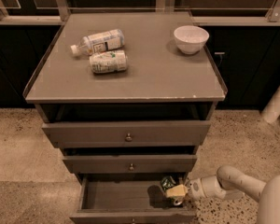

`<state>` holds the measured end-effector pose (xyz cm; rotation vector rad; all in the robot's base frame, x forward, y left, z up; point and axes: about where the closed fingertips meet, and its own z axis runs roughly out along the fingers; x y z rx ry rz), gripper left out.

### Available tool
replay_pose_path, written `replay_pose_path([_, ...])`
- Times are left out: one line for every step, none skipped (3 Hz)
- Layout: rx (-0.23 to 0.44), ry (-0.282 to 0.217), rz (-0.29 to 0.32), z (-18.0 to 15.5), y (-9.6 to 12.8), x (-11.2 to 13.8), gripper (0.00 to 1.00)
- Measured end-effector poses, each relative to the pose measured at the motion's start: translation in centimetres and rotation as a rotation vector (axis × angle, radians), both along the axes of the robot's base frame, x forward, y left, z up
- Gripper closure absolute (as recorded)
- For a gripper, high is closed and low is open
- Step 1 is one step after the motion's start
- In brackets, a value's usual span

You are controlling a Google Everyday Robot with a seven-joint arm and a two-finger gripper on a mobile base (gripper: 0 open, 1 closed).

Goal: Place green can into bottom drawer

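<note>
My arm (238, 183) reaching in low from the right, end effector (174, 191) clasping the green can (167, 182), over the right end of the open bottom drawer (116, 197), drawer front cut off below

No words, brands or numbers are showing legibly anywhere. The bottle (99, 42), lying at the far left of the cabinet top (154, 80), is carrying a pale label whose dark print is too small to read. The white can (109, 62), lying just near of it, is showing small green marks but no letters that can be told. The green can (168, 183) is showing unreadable white markings at the right end of the bottom drawer (116, 196), where the gripper (176, 192) is reaching in from the right.
</note>
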<state>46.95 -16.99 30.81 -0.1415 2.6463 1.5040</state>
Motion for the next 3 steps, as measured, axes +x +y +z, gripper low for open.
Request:
replay_pose_path([-0.009,0.013,-0.04,-2.7,0.9,0.8,1.0])
replay_pose_path([-0.042,0.017,-0.073,-4.5,1.6,1.8,1.0])
replay_pose_path([-0.074,0.028,-0.1,-6.2,2.3,2.7,1.0])
